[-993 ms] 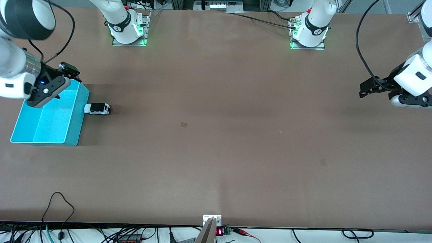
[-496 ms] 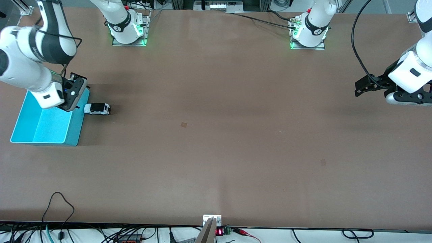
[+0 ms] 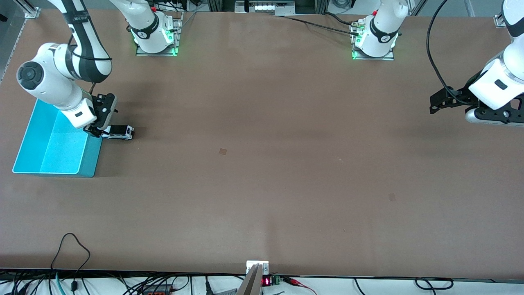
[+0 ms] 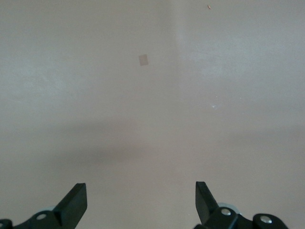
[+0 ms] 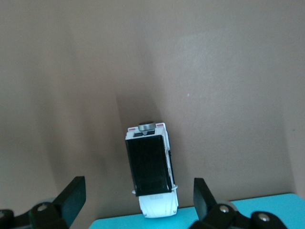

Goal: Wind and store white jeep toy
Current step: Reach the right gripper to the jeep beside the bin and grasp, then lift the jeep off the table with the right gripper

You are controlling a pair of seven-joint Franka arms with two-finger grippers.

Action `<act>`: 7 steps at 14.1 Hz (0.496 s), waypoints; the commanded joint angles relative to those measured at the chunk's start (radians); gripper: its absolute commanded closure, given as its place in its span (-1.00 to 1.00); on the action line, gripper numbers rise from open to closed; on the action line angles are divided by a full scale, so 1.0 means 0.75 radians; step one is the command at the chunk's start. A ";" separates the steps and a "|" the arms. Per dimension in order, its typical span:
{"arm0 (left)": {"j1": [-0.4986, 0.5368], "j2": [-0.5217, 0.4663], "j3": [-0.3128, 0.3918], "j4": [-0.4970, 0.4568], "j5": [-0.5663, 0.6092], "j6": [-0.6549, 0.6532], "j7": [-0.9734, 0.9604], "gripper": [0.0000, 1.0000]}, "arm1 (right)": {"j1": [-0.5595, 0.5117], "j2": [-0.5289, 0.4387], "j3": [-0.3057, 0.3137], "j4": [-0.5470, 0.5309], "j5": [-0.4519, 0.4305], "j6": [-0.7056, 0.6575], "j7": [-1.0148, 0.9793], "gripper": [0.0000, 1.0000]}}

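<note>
Right now the white jeep toy (image 3: 118, 132) sits on the table (image 3: 262, 164), its nose just beside, maybe touching, the side wall of the cyan bin (image 3: 49, 147), on the side of the bin toward the middle of the table. In the right wrist view we look down on its black roof (image 5: 150, 164), with the bin's edge showing at its front end. Our right gripper (image 3: 99, 130) hangs low over that front end and the bin wall, fingers spread wide with nothing between them. From here we judge the main risk to be that bin: one finger could come down on the wall or rim instead of the table, which would shove the bin or stop the descent short. The car is small and on wheels, so if one finger touches first, or if we close off-centre, we expect it to roll or twist away rather than sit still. The car also lies slightly skewed between the fingers in the wrist view, so a close across the roof might catch a corner and pinch it crooked, which would make winding awkward. Our left gripper (image 3: 440, 104) waits, fingers wide and empty, above bare table at the left arm's end, well apart from the car.
</note>
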 commanded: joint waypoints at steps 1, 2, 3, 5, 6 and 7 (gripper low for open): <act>0.003 -0.036 -0.007 -0.032 0.026 0.012 0.032 -1.00 | -0.073 0.112 0.015 -0.008 -0.007 0.145 -0.120 -1.00; 0.005 -0.036 -0.007 -0.032 0.026 0.010 0.032 -1.00 | -0.086 0.140 0.015 -0.010 -0.007 0.182 -0.136 -1.00; 0.005 -0.036 -0.007 -0.032 0.026 0.010 0.034 -1.00 | -0.088 0.155 0.015 -0.016 -0.007 0.211 -0.138 -1.00; 0.005 -0.036 -0.007 -0.032 0.026 0.010 0.034 -1.00 | -0.088 0.173 0.015 -0.025 -0.007 0.231 -0.138 -1.00; 0.003 -0.036 -0.007 -0.032 0.026 0.010 0.032 -1.00 | -0.088 0.188 0.017 -0.027 -0.007 0.260 -0.138 -1.00; 0.005 -0.036 -0.007 -0.032 0.026 0.010 0.032 -1.00 | -0.088 0.202 0.018 -0.033 -0.007 0.289 -0.138 -1.00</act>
